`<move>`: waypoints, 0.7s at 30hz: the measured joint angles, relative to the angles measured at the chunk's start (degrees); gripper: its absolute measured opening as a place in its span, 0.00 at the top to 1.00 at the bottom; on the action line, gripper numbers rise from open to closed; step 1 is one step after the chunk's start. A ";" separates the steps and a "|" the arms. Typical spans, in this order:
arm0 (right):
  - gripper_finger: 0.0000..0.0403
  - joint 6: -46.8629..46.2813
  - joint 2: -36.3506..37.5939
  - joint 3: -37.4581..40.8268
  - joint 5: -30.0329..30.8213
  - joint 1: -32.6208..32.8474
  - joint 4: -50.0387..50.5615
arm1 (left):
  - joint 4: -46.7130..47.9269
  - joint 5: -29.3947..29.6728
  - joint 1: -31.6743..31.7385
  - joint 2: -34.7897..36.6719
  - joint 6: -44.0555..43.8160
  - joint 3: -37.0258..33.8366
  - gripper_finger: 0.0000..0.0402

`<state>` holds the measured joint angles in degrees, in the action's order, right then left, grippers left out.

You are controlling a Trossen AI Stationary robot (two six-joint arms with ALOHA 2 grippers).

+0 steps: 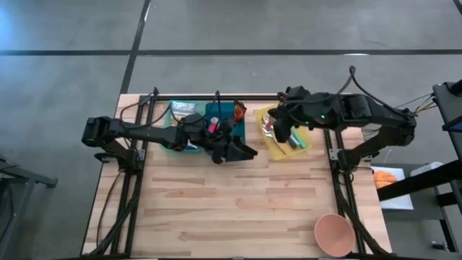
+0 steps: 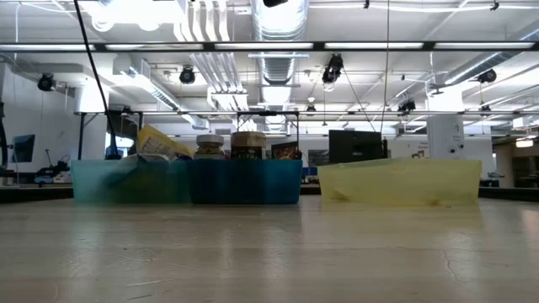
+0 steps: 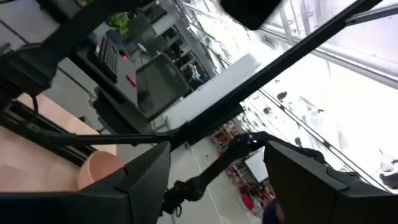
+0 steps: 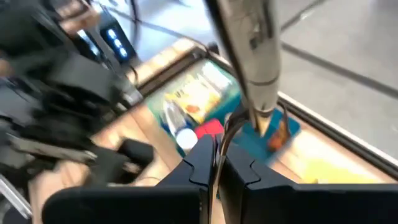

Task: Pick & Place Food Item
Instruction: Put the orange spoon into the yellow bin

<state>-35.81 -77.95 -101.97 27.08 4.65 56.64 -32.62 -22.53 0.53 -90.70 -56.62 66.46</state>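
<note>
While I scan from the left of the overhead view, I see the left arm reaching across the blue bin [image 1: 189, 126], its left gripper [image 1: 244, 152] poking past the bin's right end over bare wood. Its wrist camera looks up into the room, and the two dark fingers [image 3: 146, 180] stand apart with nothing between them.

That translucent blue plastic bin sits at the far edge of the pale plank table [image 1: 238, 209], a rectangular tub crowded with food items: lidded jars [image 2: 210, 146], and an orange wrapper [image 1: 239, 110] at its right end, while a yellow printed packet sits in the pale green bin to its left. From table height its walls hide the lower half of everything inside.

Just to the right, a gap apart, lies the yellow bin [image 2: 400, 182], shallow, see-through and long. In the overhead view a shiny wrapped item [image 1: 268, 124] and something green [image 1: 297, 143] lie in it.

Over that yellow bin hangs the right arm, its right gripper [image 4: 215, 163] closed on something thin and shiny. Its wrist camera looks back towards the blue bin, with the held item, close to the lens, blocking part of the view.

Near the table's front right corner sits a round pink bowl [image 1: 334, 234], smooth and well apart from the bins.
</note>
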 joint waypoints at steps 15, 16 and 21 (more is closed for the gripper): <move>0.98 6.16 -0.04 13.78 -24.69 -25.51 7.86 | 21.60 1.35 -3.48 8.78 3.29 -0.11 0.33; 0.98 6.55 -0.01 15.90 -26.27 -26.90 7.58 | 23.80 2.59 -3.73 10.19 4.80 -0.09 0.33; 0.98 9.39 -0.04 26.39 -30.23 -31.88 5.67 | 30.49 7.11 -4.63 16.87 9.36 -0.10 0.33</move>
<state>-26.42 -78.00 -75.58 -3.15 -27.23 62.31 -2.13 -15.42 -4.10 -73.82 -47.26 66.36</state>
